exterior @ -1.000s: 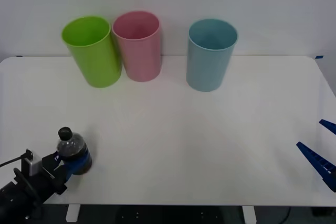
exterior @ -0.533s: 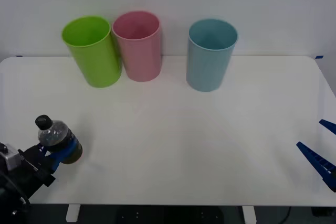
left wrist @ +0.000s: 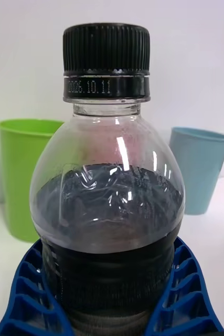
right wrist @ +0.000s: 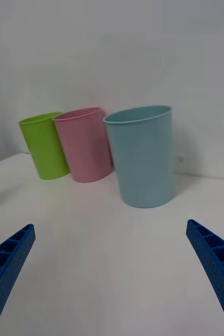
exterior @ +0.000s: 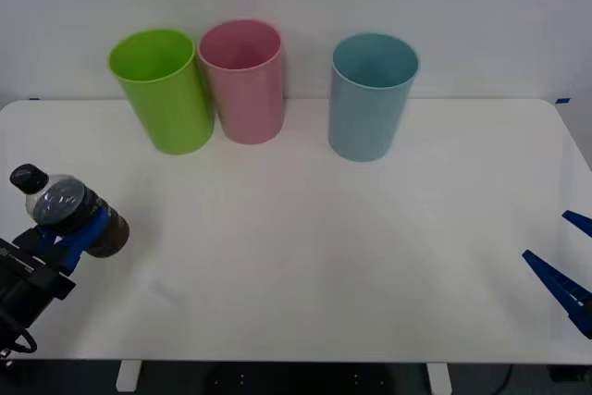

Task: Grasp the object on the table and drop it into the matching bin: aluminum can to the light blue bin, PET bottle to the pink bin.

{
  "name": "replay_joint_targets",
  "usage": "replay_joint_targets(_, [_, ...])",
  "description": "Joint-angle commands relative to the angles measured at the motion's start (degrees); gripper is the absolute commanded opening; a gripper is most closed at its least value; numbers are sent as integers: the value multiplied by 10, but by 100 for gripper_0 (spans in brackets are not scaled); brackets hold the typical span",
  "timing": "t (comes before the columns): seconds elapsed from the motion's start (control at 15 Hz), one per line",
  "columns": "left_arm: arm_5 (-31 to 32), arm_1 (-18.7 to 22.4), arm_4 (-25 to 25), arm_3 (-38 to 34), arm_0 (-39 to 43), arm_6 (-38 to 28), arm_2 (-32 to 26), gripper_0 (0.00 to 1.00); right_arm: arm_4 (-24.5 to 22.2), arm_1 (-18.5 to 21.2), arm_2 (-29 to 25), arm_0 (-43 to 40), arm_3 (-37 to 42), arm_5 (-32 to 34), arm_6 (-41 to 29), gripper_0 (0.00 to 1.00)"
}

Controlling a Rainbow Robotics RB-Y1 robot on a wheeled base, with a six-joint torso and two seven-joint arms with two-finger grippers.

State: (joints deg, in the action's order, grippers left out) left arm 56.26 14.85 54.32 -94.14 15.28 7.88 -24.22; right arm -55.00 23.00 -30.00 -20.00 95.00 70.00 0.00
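My left gripper [exterior: 81, 232] is shut on the PET bottle [exterior: 67, 207], a small clear bottle with a black cap and dark lower body, held lifted above the table's [exterior: 305, 256] left edge and tilted left. Up close, the bottle [left wrist: 107, 210] sits between my blue fingers [left wrist: 28, 294]. The pink bin [exterior: 241, 80] stands at the back, left of centre, with the light blue bin [exterior: 371, 94] to its right. Both show from the right wrist: pink bin [right wrist: 84, 144], light blue bin [right wrist: 142, 155]. My right gripper [exterior: 564, 270] waits open at the table's right edge.
A lime green bin [exterior: 163, 90] stands touching the pink bin's left side, nearest to the held bottle. The white wall rises just behind the bins.
My left gripper has lifted the bottle off the table and carried it left and upward, tilting it further. The right arm and the bins have not moved.
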Motion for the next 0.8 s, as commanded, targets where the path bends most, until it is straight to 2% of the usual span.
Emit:
replay_joint_targets(0.07, [-3, 0, 12, -29, -22, -61, 4, 0, 0, 0, 0, 0, 0, 0, 0, 100])
replay_joint_targets(0.47, [-30, 0, 30, -32, -110, -123, 8, 0, 0, 0, 0, 0, 0, 0, 0, 100])
replay_joint_targets(0.8, [-63, 0, 92, -32, -194, -226, 1, 0, 0, 0, 0, 0, 0, 0, 0, 100])
